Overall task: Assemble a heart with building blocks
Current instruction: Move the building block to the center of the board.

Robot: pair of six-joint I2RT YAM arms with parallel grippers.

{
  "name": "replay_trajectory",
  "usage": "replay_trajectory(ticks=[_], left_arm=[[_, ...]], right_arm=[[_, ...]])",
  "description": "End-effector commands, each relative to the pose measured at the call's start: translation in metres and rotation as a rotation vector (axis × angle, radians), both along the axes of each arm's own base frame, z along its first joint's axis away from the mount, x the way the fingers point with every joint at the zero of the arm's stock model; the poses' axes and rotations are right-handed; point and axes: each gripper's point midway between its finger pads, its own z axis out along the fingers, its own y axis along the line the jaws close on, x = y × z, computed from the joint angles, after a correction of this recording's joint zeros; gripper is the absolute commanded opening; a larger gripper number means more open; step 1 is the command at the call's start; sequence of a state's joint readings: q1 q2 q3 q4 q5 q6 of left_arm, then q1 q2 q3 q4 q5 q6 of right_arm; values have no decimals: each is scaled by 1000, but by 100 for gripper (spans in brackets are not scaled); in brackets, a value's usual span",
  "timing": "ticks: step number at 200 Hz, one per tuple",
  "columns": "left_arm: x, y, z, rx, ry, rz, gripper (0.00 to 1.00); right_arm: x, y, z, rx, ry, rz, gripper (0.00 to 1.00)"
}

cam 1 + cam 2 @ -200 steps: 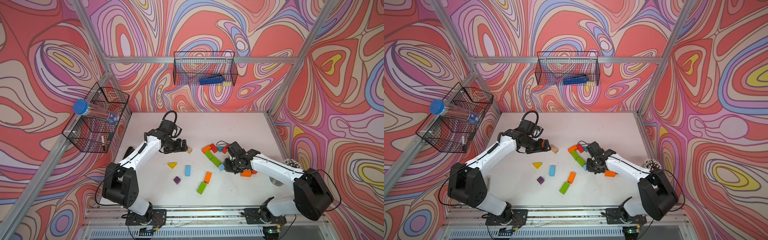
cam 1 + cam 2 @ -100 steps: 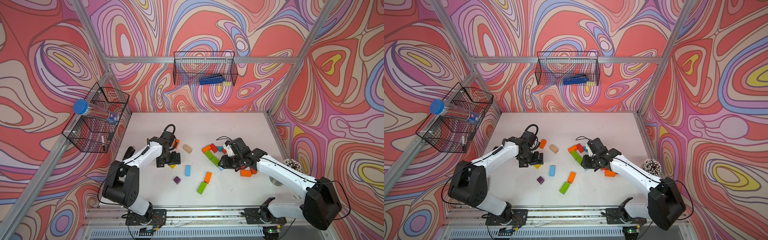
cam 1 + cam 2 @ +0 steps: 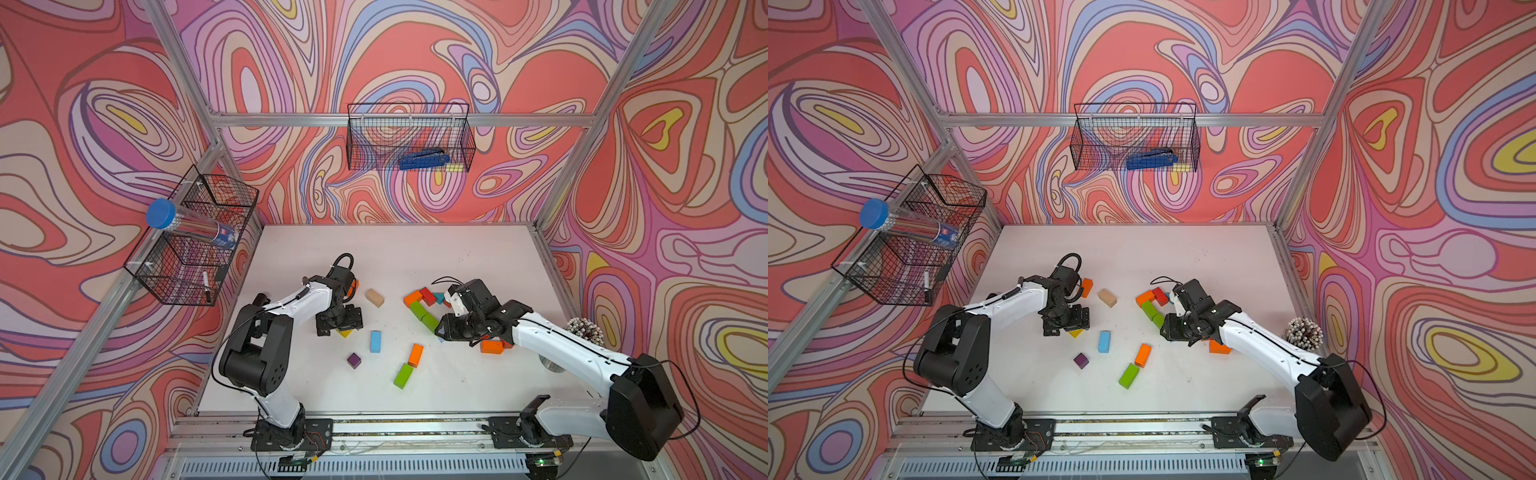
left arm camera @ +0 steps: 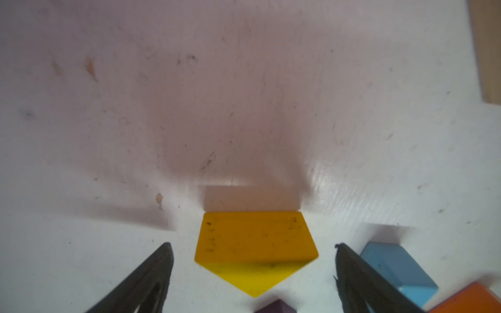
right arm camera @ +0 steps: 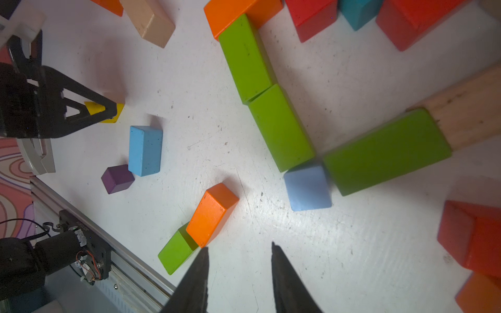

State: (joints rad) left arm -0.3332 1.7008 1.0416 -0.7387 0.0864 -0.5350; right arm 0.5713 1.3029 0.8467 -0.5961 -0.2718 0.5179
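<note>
The left gripper (image 4: 253,244) had its jaws open wide, one on each side of the smooth yellow wooden triangle block (image 4: 252,238), not touching it. The right gripper (image 5: 239,246) had its jaws a little apart, holding nothing. On the scuffed white table (image 5: 311,257), three green painted wooden bricks (image 5: 279,127) and one pale blue cube (image 5: 307,188) made a pointy corner. Nearby lay one purple cube (image 5: 117,178), one light blue brick (image 5: 145,150), and one orange brick (image 5: 212,214) touching a fourth green brick (image 5: 176,252).

Tool (image 4: 252,244) spread wide, yellow triangle (image 4: 256,241) between
</note>
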Motion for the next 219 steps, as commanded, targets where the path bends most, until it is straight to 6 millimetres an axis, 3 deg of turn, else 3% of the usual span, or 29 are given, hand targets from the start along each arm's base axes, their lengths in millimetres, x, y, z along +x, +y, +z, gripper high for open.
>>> replay_trajectory(ticks=[1,113,219], left_arm=[[12,0,0,31,-37,-5,89],[14,-6,-6,76,-53,-45,68],[26,-36,-4,82,-83,-45,60]], right_arm=[[-1,1,3,12,-18,5,40],[-1,3,-4,12,-2,3,40],[-3,1,-4,12,-6,2,39]])
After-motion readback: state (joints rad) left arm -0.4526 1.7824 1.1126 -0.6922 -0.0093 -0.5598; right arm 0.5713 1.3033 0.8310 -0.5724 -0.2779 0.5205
